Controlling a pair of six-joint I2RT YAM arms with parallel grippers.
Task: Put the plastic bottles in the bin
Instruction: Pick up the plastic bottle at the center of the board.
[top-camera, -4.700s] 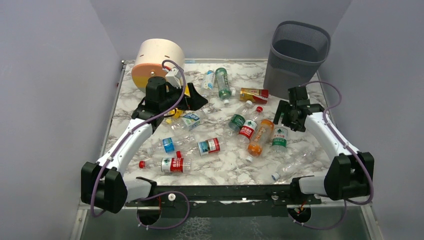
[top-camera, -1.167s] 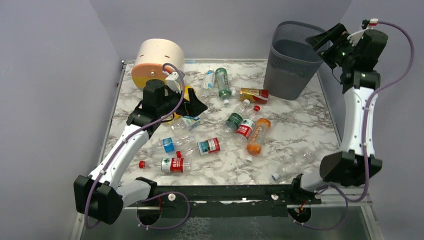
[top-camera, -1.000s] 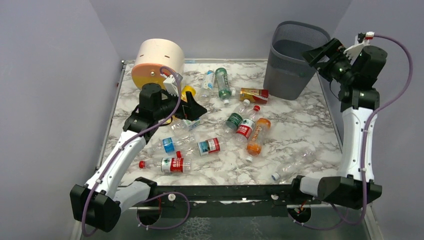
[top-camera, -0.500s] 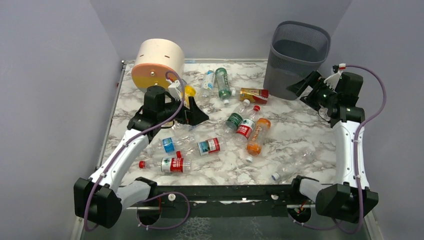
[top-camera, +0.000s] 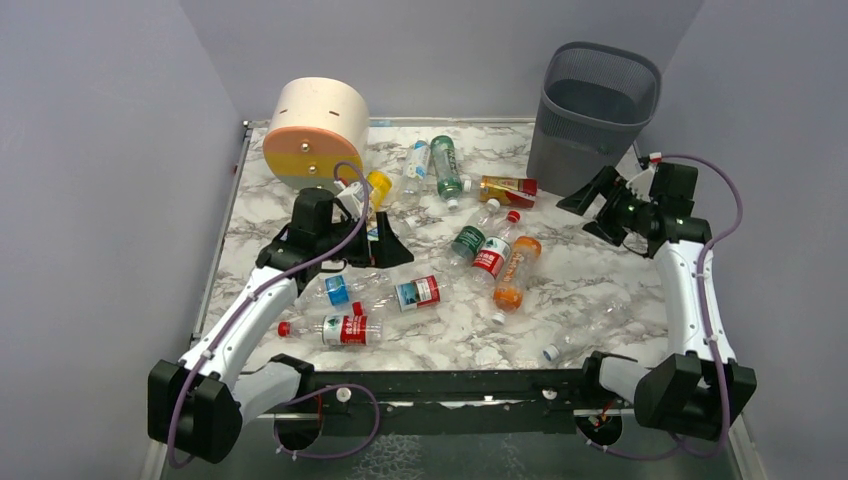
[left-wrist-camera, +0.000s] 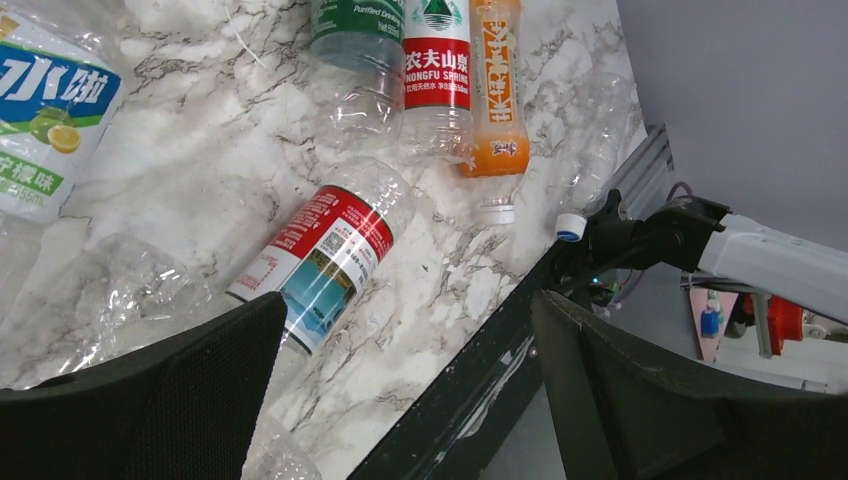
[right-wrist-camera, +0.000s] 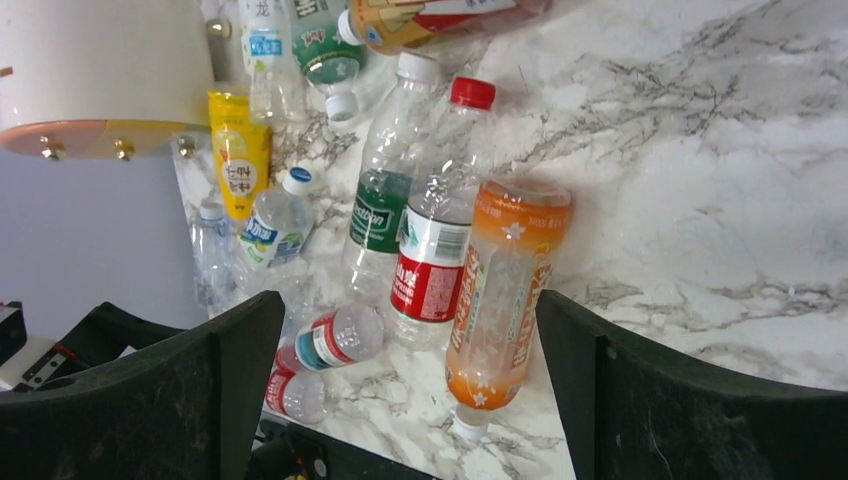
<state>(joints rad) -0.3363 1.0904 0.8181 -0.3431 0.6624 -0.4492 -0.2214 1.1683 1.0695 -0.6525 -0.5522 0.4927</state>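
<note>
Several plastic bottles lie scattered on the marble table. An orange bottle (top-camera: 515, 272), a red-labelled one (top-camera: 497, 255) and a green-labelled one (top-camera: 472, 240) lie side by side in the middle. The dark mesh bin (top-camera: 595, 105) stands at the back right. My right gripper (top-camera: 588, 212) hangs open and empty low in front of the bin; in its wrist view the orange bottle (right-wrist-camera: 505, 290) lies below, between the fingers. My left gripper (top-camera: 392, 240) is open and empty over the left-middle; a red-and-blue-labelled bottle (left-wrist-camera: 325, 255) lies just beyond its fingers.
A round beige-and-orange drawer unit (top-camera: 315, 130) lies at the back left, a yellow bottle (top-camera: 378, 185) beside it. More bottles (top-camera: 445, 165) lie along the back and near the front-left edge (top-camera: 340, 330). A crushed clear bottle (top-camera: 585, 330) lies front right.
My right arm has swung down from above the bin's rim to low in front of it, still open. The left gripper has shifted slightly toward the near side.
</note>
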